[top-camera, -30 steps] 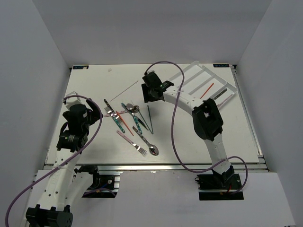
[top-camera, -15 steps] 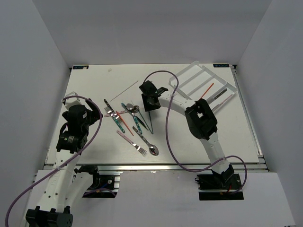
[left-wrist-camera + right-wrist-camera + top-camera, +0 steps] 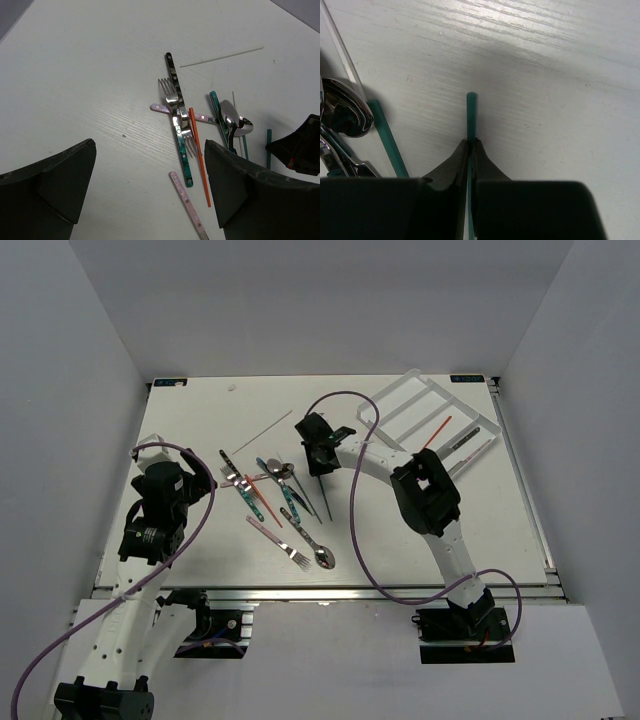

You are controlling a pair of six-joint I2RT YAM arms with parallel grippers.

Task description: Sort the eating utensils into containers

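Observation:
My right gripper point(image 3: 471, 142) is down at the table and shut on a thin teal stick point(image 3: 471, 115), whose end pokes out past the fingertips. From above, the right gripper point(image 3: 318, 462) sits at the right edge of the utensil pile point(image 3: 275, 490), and the stick point(image 3: 326, 502) trails toward the near edge. My left gripper point(image 3: 150, 150) hovers open over the pile's left side, above a pink-handled fork point(image 3: 187, 207), a teal-handled fork point(image 3: 179, 135) and an orange stick point(image 3: 199, 160). The clear divided tray point(image 3: 410, 377) lies at the back right with an orange stick point(image 3: 436, 432) in it.
A second teal stick point(image 3: 387, 142), a spoon bowl point(image 3: 345, 110) and a white stick point(image 3: 337, 45) lie just left of my right fingers. Another white stick point(image 3: 262, 432) lies apart behind the pile. A dark-handled utensil point(image 3: 465, 440) rests in the tray.
My right gripper moved down at the pile's right edge and shut on the teal stick. The left arm has stayed put.

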